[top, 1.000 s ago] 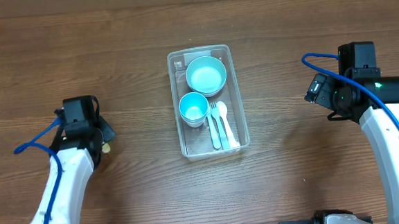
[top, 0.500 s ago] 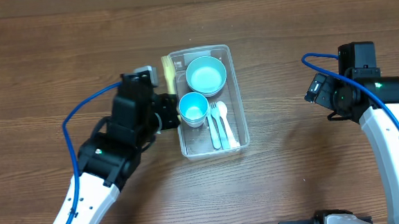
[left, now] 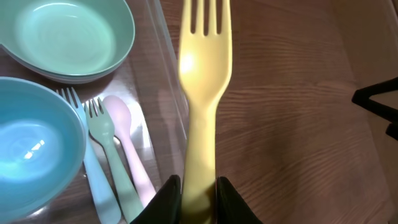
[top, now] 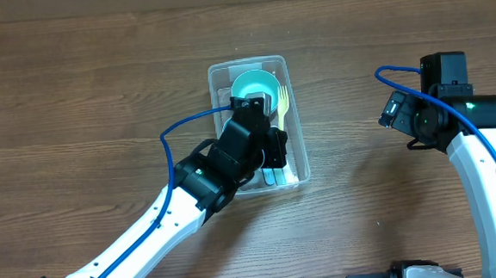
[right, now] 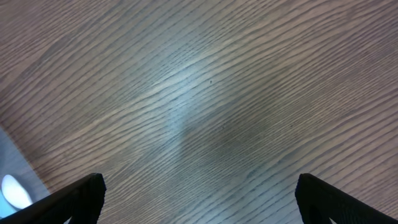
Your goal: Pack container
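In the left wrist view, at the bottom edge, my left pincer (left: 199, 186) is clamped narrow on the handle of a yellow fork (left: 202, 93), tines pointing to the top of the frame. The fork runs along the clear right wall of the container (left: 171, 81). To its right is bare wooden table (left: 292, 124), open room. To its left the tub is crowded: a pink spoon (left: 127, 143), a green fork (left: 115, 162) and a blue fork (left: 93, 168) side by side, then a blue cup (left: 31, 146) cut off at the left edge and a green bowl (left: 68, 34) at upper left.

Overhead, the container sits at top centre, and my arm hides its lower half and the cup. Half a second ago this arm was at the tub's left side; it has crossed over. My right pincer (right: 199, 196) is spread wide over bare wood at the right, unmoved.
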Available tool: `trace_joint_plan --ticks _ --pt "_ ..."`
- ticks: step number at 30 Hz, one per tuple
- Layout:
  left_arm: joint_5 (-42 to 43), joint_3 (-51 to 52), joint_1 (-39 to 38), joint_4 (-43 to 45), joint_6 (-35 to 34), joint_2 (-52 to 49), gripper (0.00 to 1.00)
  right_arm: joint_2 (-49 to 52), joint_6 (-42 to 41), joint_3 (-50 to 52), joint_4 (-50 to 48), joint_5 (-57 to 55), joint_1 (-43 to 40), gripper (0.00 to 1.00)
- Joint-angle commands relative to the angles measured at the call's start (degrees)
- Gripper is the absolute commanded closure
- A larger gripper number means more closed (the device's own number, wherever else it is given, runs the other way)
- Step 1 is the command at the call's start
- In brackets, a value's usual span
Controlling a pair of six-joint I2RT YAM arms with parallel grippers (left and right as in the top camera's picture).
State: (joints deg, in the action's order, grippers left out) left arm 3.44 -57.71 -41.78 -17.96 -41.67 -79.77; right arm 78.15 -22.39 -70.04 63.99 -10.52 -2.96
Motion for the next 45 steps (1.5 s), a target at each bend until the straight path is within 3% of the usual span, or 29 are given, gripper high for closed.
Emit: trace_joint_plan --ticks 1,3,5,10,15,17,20,34,36,39,42,45 --pt "-1.42 -1.42 -0.28 0.37 -0.07 -0.17 0.58 -1.27 0.28 -1.25 -0.26 -0.39 -0.07 0.0" --pt "-0.87 -1.42 -0.28 0.35 0.59 -0.17 0.29 -1.27 0.28 -1.25 -0.26 -0.39 -0.07 0.0" --pt "-1.05 -1.46 -0.13 0.94 1.95 -0.15 0.18 -1.27 0.28 -1.25 -0.26 -0.39 -0.07 0.0" --pt "-6.73 -7.52 5.79 -5.75 3.19 4.17 0.17 -1.27 0.28 -1.25 -0.26 -0.39 -0.07 0.0" --pt "-11.54 -12.31 23.26 -20.0 8.57 11.72 0.11 -1.27 0.28 -1.25 -0.26 -0.39 -0.07 0.0" --pt "-11.54 -12.31 30.64 -23.08 8.72 13.33 0.0 -1.27 0.28 -1.25 -0.26 -0.39 -0.07 0.0" --pt "-11.56 -12.28 37.57 -25.14 8.74 13.46 0.0 -1.27 0.28 -1.25 -0.26 -0.39 -0.07 0.0" --pt "-11.54 -12.26 38.86 -25.35 8.72 13.46 0.0 -1.33 0.28 -1.16 -0.28 -0.39 -0.04 0.0" --pt "-11.54 -12.26 38.86 -25.35 8.72 13.46 0.0 -4.26 0.31 -1.16 -0.44 -1.03 -0.04 0.0" --pt "-11.54 -12.26 38.86 -25.35 8.72 13.44 0.0 -16.9 -0.02 -0.85 -6.64 -1.2 1.66 0.0" --pt "-11.54 -12.26 38.86 -25.35 8.72 13.44 0.0 -32.48 -0.07 3.8 -24.02 -1.25 7.21 0.0" --pt "-11.54 -12.26 38.86 -25.35 8.72 13.44 0.0 -52.24 0.2 16.15 -43.32 -1.05 9.18 0.0"
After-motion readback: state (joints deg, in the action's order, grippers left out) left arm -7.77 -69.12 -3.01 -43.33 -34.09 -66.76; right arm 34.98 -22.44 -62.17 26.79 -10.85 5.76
